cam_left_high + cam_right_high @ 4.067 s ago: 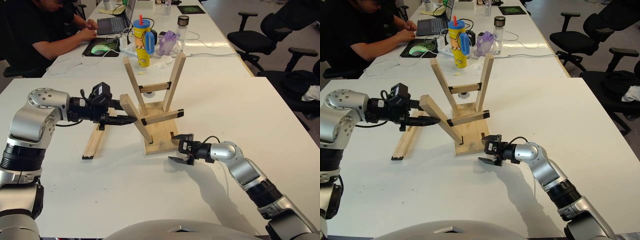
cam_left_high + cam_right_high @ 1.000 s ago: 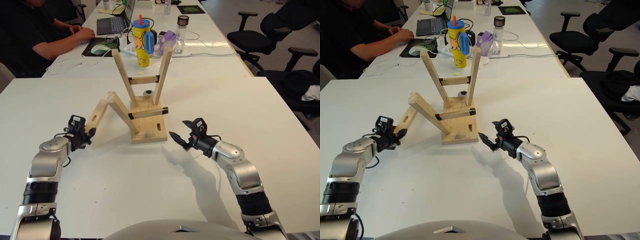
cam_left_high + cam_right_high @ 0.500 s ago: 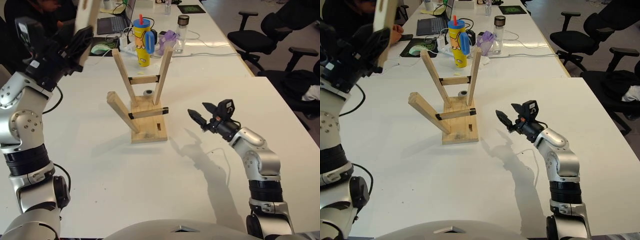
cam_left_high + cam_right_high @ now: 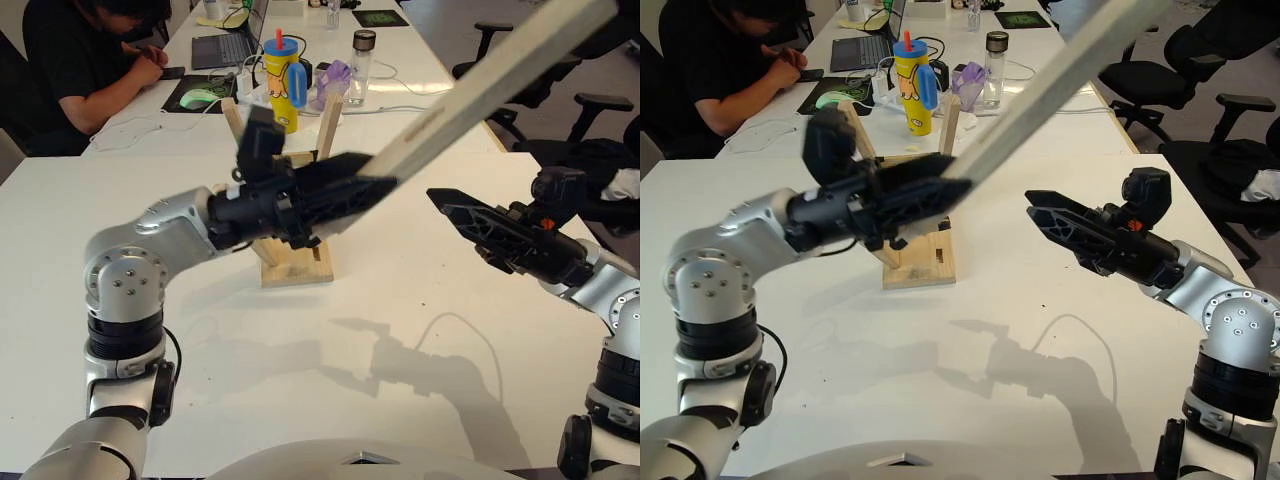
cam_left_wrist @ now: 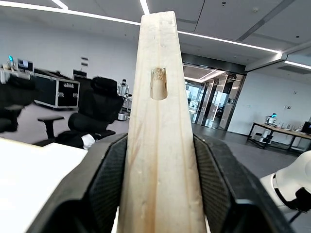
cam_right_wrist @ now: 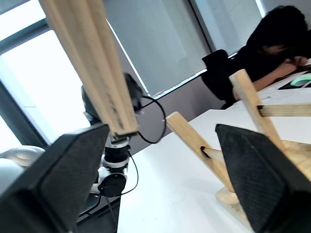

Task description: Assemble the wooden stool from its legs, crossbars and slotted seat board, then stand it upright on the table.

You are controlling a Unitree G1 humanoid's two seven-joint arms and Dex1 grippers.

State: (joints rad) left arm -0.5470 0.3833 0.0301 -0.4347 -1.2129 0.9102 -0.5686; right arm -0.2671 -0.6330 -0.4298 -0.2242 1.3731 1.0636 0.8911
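- The left claw (image 4: 372, 188) is clamped on a loose leg (image 4: 480, 90) and held above the worktop (image 4: 400, 330).
- Its fingers (image 5: 109, 184) press the leg's two sides. The leg runs on past the fingertips, rising over toward the right claw's side, and has a slot cut in its face just beyond them.
- The right claw (image 6: 163, 141) is spread wide with nothing between its fingers. It is raised off the worktop, its tips aimed toward the left claw and apart from it, with the held leg passing above it.
- The stool (image 4: 915, 265) is part-built and rests upside down on the worktop, below and just behind the left claw, with its seat board flat on the surface.
- From the board, two legs joined by a crossbar stand up beyond the left claw, and a third leans outward.
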